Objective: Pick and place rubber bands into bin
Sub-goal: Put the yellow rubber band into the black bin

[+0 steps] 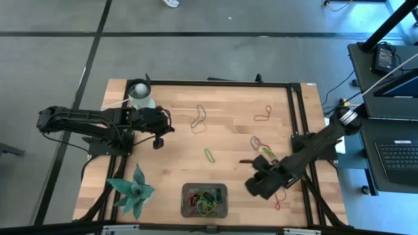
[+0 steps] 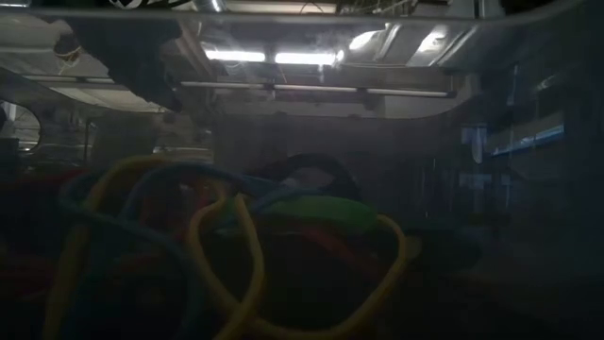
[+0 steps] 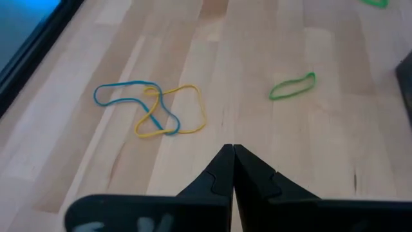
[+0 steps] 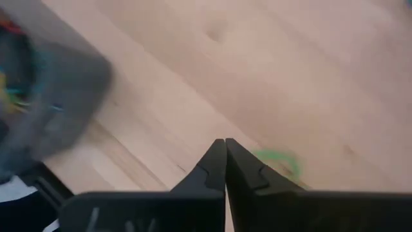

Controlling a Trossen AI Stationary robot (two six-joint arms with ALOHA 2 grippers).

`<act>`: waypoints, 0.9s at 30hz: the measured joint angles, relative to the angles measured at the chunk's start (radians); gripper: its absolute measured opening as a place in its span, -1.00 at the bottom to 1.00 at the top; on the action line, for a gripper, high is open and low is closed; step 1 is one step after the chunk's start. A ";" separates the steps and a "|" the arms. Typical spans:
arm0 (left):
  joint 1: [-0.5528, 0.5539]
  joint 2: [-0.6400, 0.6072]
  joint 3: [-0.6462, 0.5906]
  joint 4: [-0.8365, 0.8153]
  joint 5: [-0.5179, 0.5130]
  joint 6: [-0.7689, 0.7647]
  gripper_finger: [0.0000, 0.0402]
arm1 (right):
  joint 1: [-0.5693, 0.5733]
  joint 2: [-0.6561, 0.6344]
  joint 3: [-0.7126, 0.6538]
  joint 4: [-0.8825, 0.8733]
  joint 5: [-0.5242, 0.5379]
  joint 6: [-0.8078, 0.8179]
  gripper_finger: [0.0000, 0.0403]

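at the far left corner of the pale wood-plank table (image 1: 170,170) stands a white round cup (image 1: 140,93). my left end effector (image 1: 157,141) hovers beside it, its two dark wedge fingers pressed together, empty. ahead of it lie a blue loop tangled with a yellow one (image 3: 151,108), and a flat green oval (image 3: 292,86). a spiky teal plant (image 1: 132,190) sits at the near left corner. the bin (image 1: 204,200), a shallow dark grey tray with rounded corners, rests at the near edge with thin loops heaped inside. more rubber bands (image 1: 262,115) lie scattered on the wood toward the right. my right end effector (image 1: 245,162) is right of the bin, fingers together; a green loop (image 4: 280,161) shows just past them, whether gripped i cannot tell.
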 joint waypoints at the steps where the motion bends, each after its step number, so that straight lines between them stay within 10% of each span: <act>1: 0.000 0.000 0.000 0.000 -0.004 0.000 -0.99 | 0.011 -0.022 -0.027 -0.003 -0.016 0.033 -0.99; 13: 0.000 0.000 0.000 0.000 -0.005 0.001 -0.99 | 0.072 -0.080 -0.235 0.007 -0.327 0.235 -0.70; 27: 0.000 0.000 0.000 -0.001 -0.028 -0.015 -0.99 | 0.072 -0.080 -0.249 -0.054 -0.261 0.099 -0.07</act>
